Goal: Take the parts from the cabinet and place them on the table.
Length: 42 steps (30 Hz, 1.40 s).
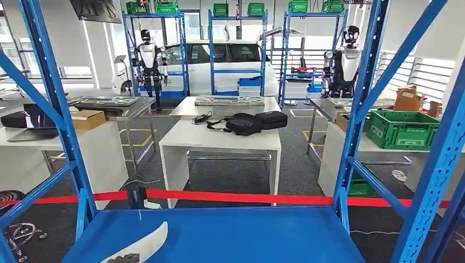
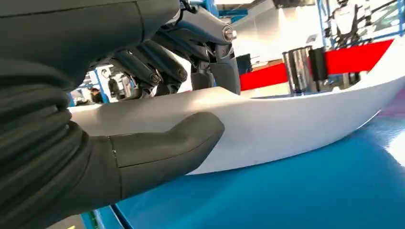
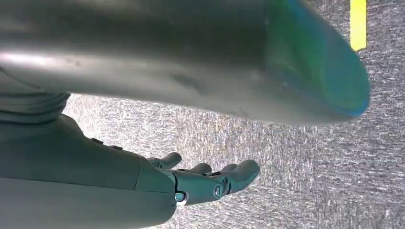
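Left hand (image 2: 143, 95) clamps the long white curved plastic panel (image 2: 286, 119), thumb beneath, fingers above; looks stiff, light, slick, so grip mid-length. Right hand (image 3: 210, 181) hangs loose, holding nothing.

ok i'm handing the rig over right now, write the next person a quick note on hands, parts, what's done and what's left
Left hand: grips the white part, thumb on its near side, fingers over the far edge. The part lies on the blue shelf at the front left.
Right hand: holds nothing, fingers loosely apart, hanging over grey carpet.
Done: the grip on the part. No part seen on the white table beyond the red tape.
Left: lift the part off the shelf and carry it to the table.
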Each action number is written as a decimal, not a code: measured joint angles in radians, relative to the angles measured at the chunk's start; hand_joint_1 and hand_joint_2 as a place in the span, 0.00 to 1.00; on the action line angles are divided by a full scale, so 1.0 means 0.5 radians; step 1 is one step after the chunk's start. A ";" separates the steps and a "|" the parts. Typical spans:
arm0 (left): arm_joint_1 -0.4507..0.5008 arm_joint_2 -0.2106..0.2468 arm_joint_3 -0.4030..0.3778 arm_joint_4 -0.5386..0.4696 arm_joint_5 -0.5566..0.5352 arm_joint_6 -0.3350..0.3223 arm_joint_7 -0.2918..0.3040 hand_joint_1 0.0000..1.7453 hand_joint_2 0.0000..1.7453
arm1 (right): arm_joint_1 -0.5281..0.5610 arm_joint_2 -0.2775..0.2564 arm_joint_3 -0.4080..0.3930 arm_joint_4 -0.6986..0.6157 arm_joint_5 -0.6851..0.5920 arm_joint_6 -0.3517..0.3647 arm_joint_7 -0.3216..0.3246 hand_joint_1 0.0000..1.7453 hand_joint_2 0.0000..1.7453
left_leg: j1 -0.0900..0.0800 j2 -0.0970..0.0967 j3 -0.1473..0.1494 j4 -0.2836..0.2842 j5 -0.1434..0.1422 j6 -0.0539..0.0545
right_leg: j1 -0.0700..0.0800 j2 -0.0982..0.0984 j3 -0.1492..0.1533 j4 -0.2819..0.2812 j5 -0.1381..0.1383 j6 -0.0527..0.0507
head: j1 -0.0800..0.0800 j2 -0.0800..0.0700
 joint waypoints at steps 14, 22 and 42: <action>0.026 -0.012 0.138 -0.004 0.188 0.195 -0.219 1.00 1.00 | -0.001 0.000 0.000 0.000 0.018 -0.001 -0.010 0.00 0.00 | 0.000 0.000 0.000 0.000 0.000 0.000 | 0.000 0.000 -0.001 0.000 0.000 0.000 | 0.000 -0.001; -0.016 -0.073 0.248 -0.037 0.324 0.206 -0.549 1.00 1.00 | -0.003 0.000 -0.002 0.000 0.035 0.002 -0.039 0.00 0.00 | 0.000 0.000 0.000 0.001 0.000 0.000 | 0.000 0.000 -0.001 0.000 0.000 0.000 | 0.000 -0.001; -0.518 -0.261 0.244 -0.141 0.411 -0.091 -0.836 1.00 1.00 | -0.012 0.002 -0.098 0.000 0.014 -0.022 -0.104 0.00 0.00 | 0.000 0.000 0.000 0.001 0.000 0.000 | -0.001 0.001 -0.001 0.000 0.001 0.001 | 0.000 0.000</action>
